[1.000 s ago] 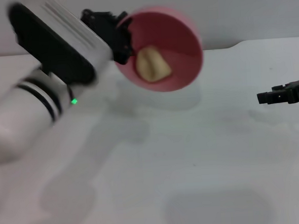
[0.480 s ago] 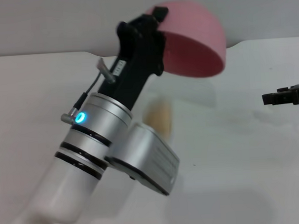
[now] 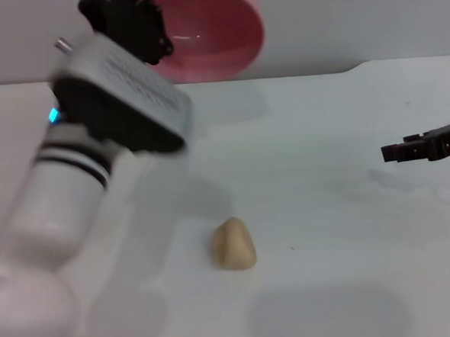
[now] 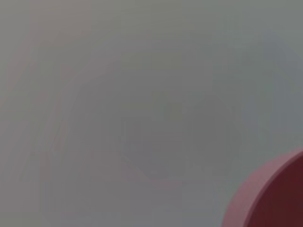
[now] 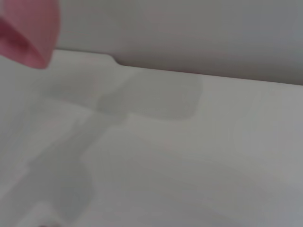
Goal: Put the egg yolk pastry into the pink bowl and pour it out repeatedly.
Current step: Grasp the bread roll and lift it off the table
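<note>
Item one, far left: my left arm, raised above the table [image 3: 331,284]. Its left gripper [image 3: 136,29] is clamped on the near rim of the pink bowl [image 3: 217,31]. The bowl is held high at the back of the scene, tipped on its side, its mouth turned toward me, and nothing shows inside it. A slice of the same rim appears in the left wrist view [image 4: 265,198] and again in the right wrist view [image 5: 28,33].

Item two, centre: the egg yolk pastry [image 3: 234,244], lying loose on the table, well below and nearer to me than the bowl. Its narrower end points away from me, so its long axis runs roughly front to back.

Item three, far right: my right gripper [image 3: 398,150], hovering low over the table with nothing in it. I cannot tell how wide it stands.

Judgement: the pastry lies between both tools. With the left occupied, I'd expect the free right gripper to fetch it, reaching leftward and toward me.
</note>
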Available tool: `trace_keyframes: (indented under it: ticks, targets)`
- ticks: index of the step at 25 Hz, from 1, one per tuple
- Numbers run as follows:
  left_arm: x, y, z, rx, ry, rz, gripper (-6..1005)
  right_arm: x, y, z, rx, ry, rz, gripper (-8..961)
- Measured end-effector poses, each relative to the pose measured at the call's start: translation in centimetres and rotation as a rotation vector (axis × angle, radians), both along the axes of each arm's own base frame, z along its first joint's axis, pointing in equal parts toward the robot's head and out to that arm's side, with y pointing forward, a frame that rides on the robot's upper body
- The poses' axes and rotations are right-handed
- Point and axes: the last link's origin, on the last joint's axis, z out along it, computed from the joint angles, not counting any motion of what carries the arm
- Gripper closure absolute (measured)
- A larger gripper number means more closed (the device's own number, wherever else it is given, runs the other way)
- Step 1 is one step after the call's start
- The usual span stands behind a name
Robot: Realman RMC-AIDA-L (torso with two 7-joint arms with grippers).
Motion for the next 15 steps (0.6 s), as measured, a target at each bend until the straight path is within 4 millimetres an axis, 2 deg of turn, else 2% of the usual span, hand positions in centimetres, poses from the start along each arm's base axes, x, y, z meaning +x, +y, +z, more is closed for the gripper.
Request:
trace_keyframes:
  ticks: [3,7,11,15]
  targets:
    - [-1.3,1.9,1.6,-0.164,-0.149,0.135,1000,-0.6,0.3,-0.4,-0.016,-0.010,0.022,476]
    - [-2.8,3.3,3.0,-0.404,-0.309,0.212,1000,-1.4,0.8,-0.9,-0.042,-0.024,0.049,481]
    - [-3.9,3.9,4.0,-0.669,-0.470,0.296,1000,-2.3,1.0,-1.7,-0.082,-0.054,0.092,485]
    - [-5.8,4.5,6.1,-0.866,-0.568,0.520,999,-3.3,1.4,-2.3,-0.110,-0.074,0.129,490]
